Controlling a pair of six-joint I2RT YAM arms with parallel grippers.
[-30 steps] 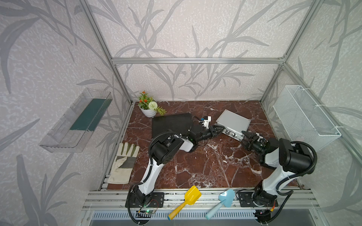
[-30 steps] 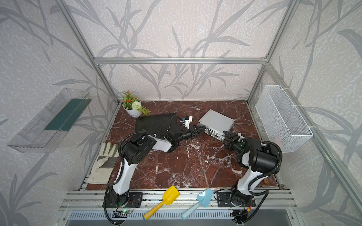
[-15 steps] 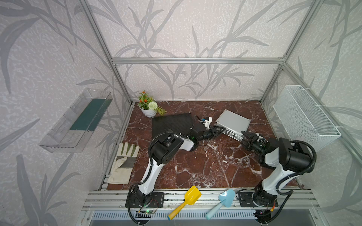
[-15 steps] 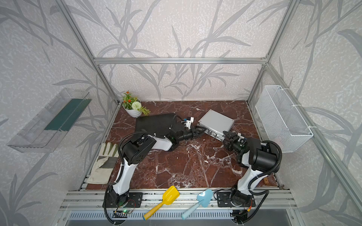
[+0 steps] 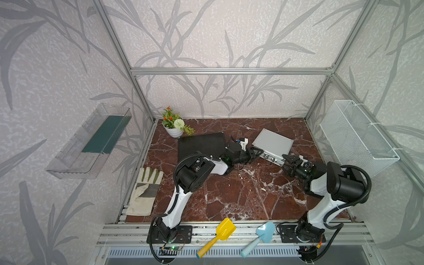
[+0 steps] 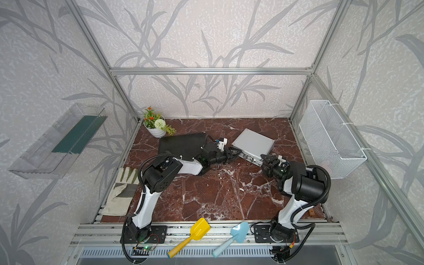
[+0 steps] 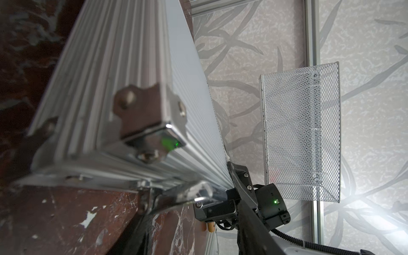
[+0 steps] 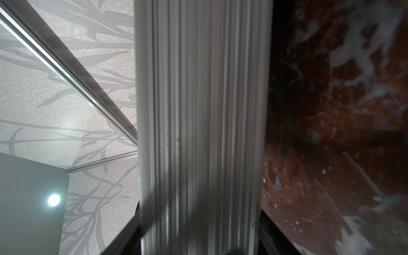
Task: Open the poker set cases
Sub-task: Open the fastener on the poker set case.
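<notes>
Both my grippers at the silver case point(image 5: 273, 142), lid down.
My left gripper point(image 5: 255, 153) stands spread at its near left corner. My right gripper point(image 5: 289, 158) straddles the front edge at the other corner, and I cannot tell whether it pinches. The case lies on the marble table point(image 5: 241, 195), just beside the flat black mat point(image 5: 200, 144) by the flower pot point(image 5: 174, 132).
</notes>
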